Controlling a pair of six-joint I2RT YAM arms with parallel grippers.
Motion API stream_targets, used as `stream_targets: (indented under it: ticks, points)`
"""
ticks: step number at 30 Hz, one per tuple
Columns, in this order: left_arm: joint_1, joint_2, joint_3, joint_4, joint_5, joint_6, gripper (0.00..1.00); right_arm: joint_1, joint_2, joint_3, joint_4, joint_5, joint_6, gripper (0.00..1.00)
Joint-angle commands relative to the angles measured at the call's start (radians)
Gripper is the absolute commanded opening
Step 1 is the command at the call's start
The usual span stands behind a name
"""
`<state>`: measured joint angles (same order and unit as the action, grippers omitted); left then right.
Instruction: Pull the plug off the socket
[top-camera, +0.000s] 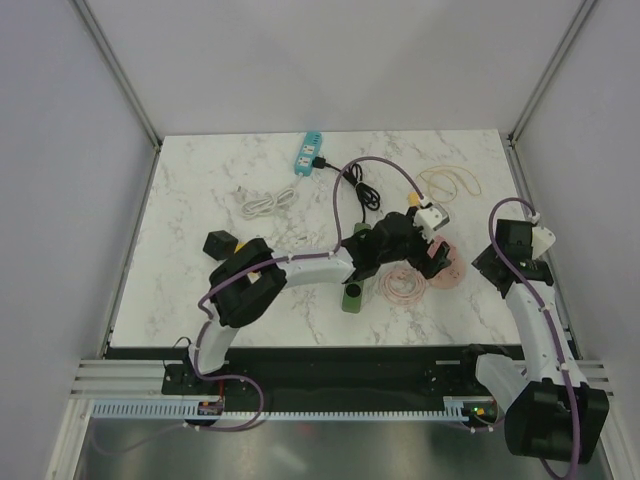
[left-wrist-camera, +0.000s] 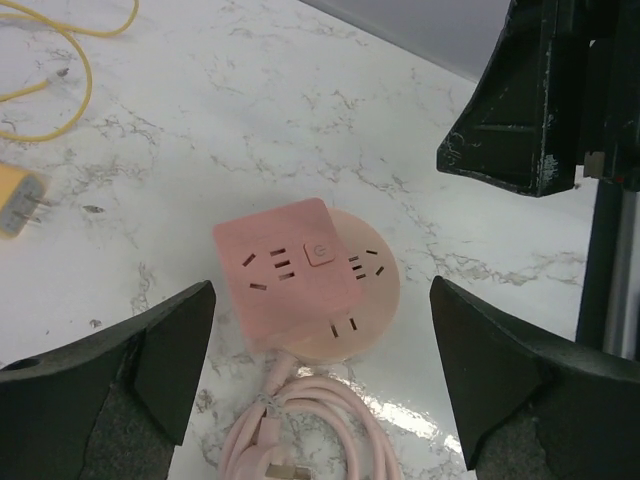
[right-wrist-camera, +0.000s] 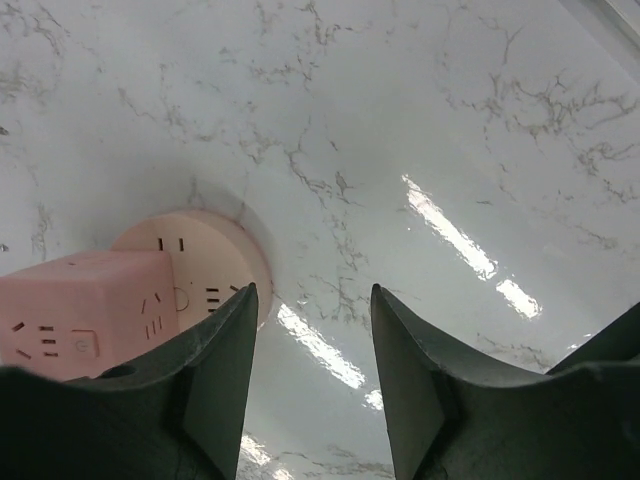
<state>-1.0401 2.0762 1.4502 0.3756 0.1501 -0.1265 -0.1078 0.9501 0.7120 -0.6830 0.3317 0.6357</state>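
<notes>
A pink square plug block (left-wrist-camera: 285, 265) with a power button sits on a round pink socket (left-wrist-camera: 372, 290), covering its left part. Both show in the right wrist view too, the block (right-wrist-camera: 85, 310) at the left and the round socket (right-wrist-camera: 195, 250) behind it. My left gripper (left-wrist-camera: 320, 288) hangs open above them, its fingers wide on either side and touching nothing. My right gripper (right-wrist-camera: 312, 290) is open just right of the socket, with only bare table between its fingers. In the top view both grippers are near the socket (top-camera: 450, 270).
A coiled pink cable (left-wrist-camera: 320, 430) lies left of the socket. A loose yellow plug (left-wrist-camera: 15, 200) with a yellow cable (top-camera: 450, 183) lies apart. Further back are a teal power strip (top-camera: 307, 153) with a black plug, and a white cable (top-camera: 262, 203). A dark green block lies nearby.
</notes>
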Motion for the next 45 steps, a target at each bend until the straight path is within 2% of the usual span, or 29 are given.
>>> stream_targets:
  ticks: [1, 7, 13, 18, 20, 21, 24, 25, 26, 27, 31, 39, 42, 45]
  points:
    - [-0.037, 0.048, 0.075, -0.066, -0.176, 0.120, 0.96, -0.047, -0.010, -0.019, 0.057, -0.086, -0.025, 0.57]
    - [-0.063, 0.128, 0.180, -0.144, -0.243, 0.125, 0.97, -0.059, -0.011, -0.028, 0.071, -0.102, -0.027, 0.58]
    - [-0.070, 0.166, 0.219, -0.162, -0.316, 0.125, 0.97, -0.067, 0.006, -0.046, 0.103, -0.146, -0.028, 0.59]
    - [-0.067, 0.206, 0.263, -0.205, -0.244, 0.123, 0.93, -0.069, 0.029, -0.060, 0.134, -0.175, -0.034, 0.61]
    - [-0.067, 0.220, 0.276, -0.216, -0.178, 0.122, 0.85, -0.069, 0.048, -0.065, 0.155, -0.213, -0.045, 0.65]
    - [-0.069, 0.225, 0.279, -0.216, -0.163, 0.120, 0.85, -0.069, 0.049, -0.065, 0.158, -0.227, -0.047, 0.66]
    - [-0.067, 0.237, 0.292, -0.215, -0.116, 0.120, 0.71, -0.067, 0.088, -0.068, 0.178, -0.292, -0.054, 0.69]
    - [-0.064, 0.239, 0.294, -0.214, -0.101, 0.122, 0.57, -0.067, 0.093, -0.071, 0.181, -0.307, -0.057, 0.70]
    - [-0.058, 0.237, 0.292, -0.214, -0.093, 0.122, 0.50, -0.067, 0.098, -0.075, 0.187, -0.328, -0.060, 0.71]
    - [-0.055, 0.229, 0.291, -0.214, -0.086, 0.119, 0.32, -0.069, 0.099, -0.077, 0.189, -0.330, -0.068, 0.72]
    - [-0.015, 0.190, 0.250, -0.211, -0.003, 0.088, 0.02, -0.067, 0.078, -0.083, 0.194, -0.376, -0.090, 0.75]
    - [0.127, 0.101, 0.121, -0.109, 0.198, -0.034, 0.02, -0.069, 0.067, -0.100, 0.201, -0.463, -0.110, 0.80]
    - [0.175, 0.082, 0.050, -0.018, 0.278, -0.105, 0.02, -0.069, 0.079, -0.120, 0.232, -0.540, -0.110, 0.84]
    - [0.199, 0.081, 0.012, 0.091, 0.364, -0.174, 0.02, -0.067, 0.085, -0.167, 0.302, -0.629, -0.085, 0.92]
